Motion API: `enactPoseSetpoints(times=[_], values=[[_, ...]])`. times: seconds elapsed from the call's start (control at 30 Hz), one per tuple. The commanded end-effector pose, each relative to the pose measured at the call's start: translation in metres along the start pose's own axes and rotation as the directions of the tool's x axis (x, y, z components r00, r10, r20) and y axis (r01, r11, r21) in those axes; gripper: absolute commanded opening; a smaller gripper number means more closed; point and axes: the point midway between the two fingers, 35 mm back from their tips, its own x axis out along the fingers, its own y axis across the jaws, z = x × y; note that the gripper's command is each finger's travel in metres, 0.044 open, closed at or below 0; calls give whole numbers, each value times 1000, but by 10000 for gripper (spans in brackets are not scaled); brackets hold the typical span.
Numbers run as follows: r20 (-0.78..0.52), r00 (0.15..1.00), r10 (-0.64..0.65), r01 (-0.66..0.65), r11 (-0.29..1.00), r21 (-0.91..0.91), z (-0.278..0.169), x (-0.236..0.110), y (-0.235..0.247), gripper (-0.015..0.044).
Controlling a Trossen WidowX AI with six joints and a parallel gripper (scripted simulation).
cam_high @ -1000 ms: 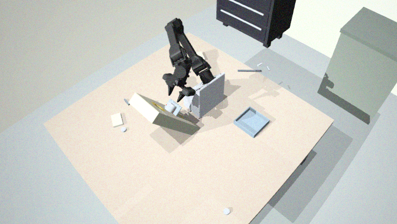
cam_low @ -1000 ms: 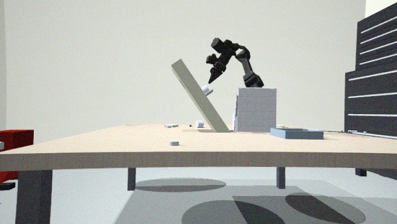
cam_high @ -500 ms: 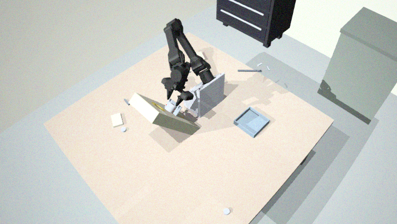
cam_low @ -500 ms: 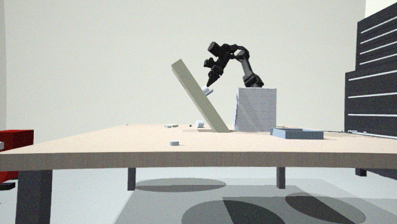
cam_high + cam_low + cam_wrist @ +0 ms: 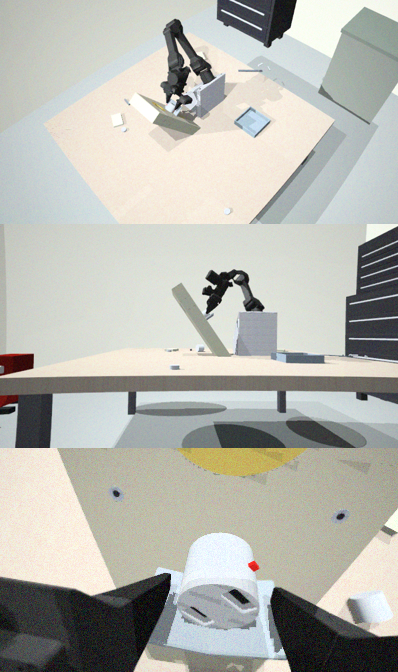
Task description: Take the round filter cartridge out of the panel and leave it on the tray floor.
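The service panel is a tilted olive slab with a yellow ring on its face. Below the ring, a white round cartridge sticks out from a small pale ledge. It has two narrow slots on its grey face and a red mark on its side. My gripper is open, with one finger on each side of the cartridge and a small gap at each. The blue tray lies on the table to the right, apart from the panel.
A grey box stands right behind the panel by the arm's base. A small white cylinder, a cream block and flat discs lie on the table. Cabinets stand beyond it.
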Motion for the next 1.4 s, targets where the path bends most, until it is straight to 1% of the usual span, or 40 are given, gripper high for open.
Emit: enactPoseSetpoints(times=[0.0, 0.03, 0.33, 0.57, 0.6, 0.83, 1.37], values=[[0, 1000, 0, 0, 1000, 0, 0, 0, 0, 278], [0, 1000, 0, 0, 1000, 0, 0, 0, 0, 252], [0, 1000, 0, 0, 1000, 0, 0, 0, 0, 192], [0, 1000, 1, -1, 1000, 0, 8, -4, 0, 8], [1, 1000, 1, -1, 1000, -1, 12, -5, 0, 0], [0, 1000, 6, -6, 1000, -1, 24, -17, 2, 0], [-3, 1000, 8, -8, 1000, -3, 29, -99, 2, 0]])
